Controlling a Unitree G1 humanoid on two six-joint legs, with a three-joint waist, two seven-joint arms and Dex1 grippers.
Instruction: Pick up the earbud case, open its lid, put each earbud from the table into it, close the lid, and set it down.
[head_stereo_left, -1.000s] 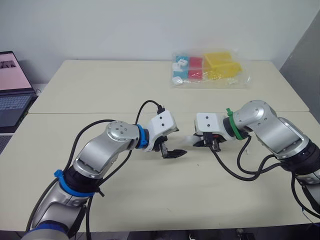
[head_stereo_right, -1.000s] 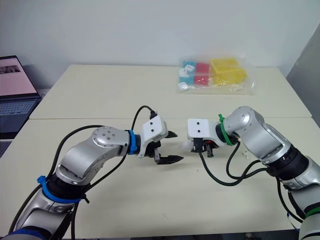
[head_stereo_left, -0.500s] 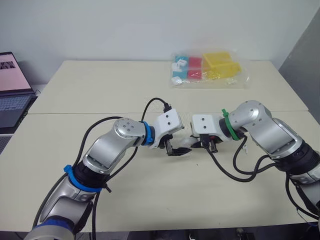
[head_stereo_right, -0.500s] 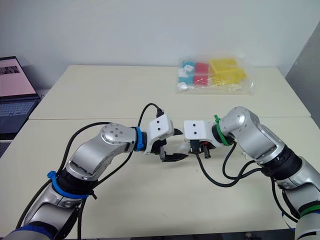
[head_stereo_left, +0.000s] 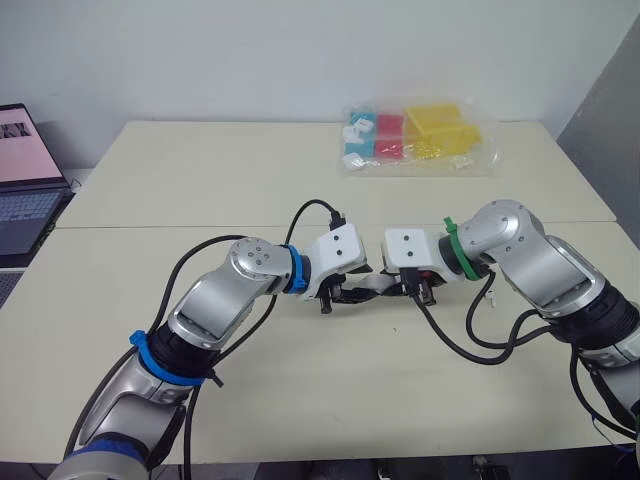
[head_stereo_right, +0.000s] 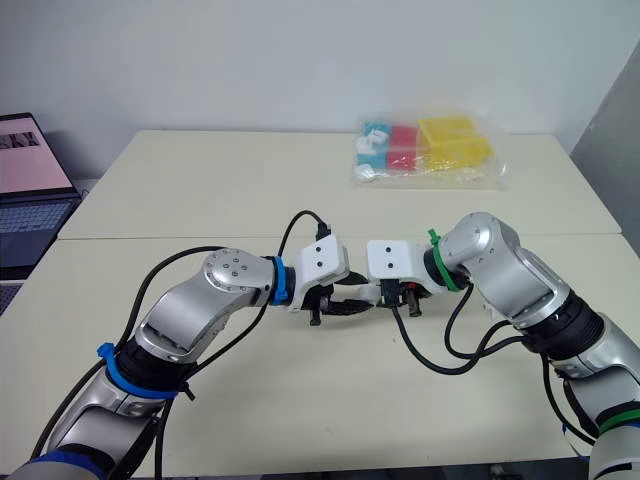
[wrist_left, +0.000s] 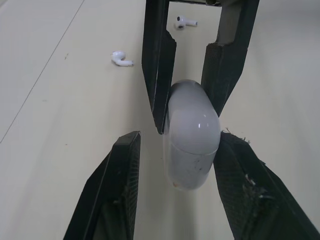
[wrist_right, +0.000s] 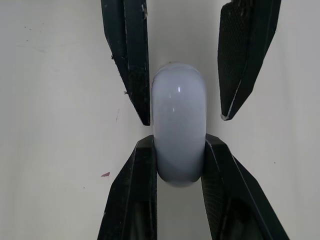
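Observation:
The white earbud case (wrist_left: 192, 145), lid down, hangs just above the table between the two arms. My right gripper (wrist_right: 179, 141) is shut on one end of it, its fingers (wrist_left: 157, 65) pinching both sides. From the opposite side my left gripper (wrist_left: 179, 137) stands open around the other end; one finger (wrist_left: 240, 175) is at the case's side and the other (wrist_left: 122, 175) is apart from it. In the left eye view both grippers meet at the case (head_stereo_left: 373, 286) mid-table. Two white earbuds (wrist_left: 121, 58) (wrist_left: 185, 22) lie on the table beyond the case.
A clear plastic bag (head_stereo_left: 415, 138) of coloured boxes lies at the table's back edge, just right of centre. An open laptop (head_stereo_left: 25, 180) sits at the left edge. A seam (head_stereo_left: 150, 226) runs across the table behind the arms.
My left gripper has moved right and its open fingers now straddle the case. The right gripper shifted slightly left with the case, then held still.

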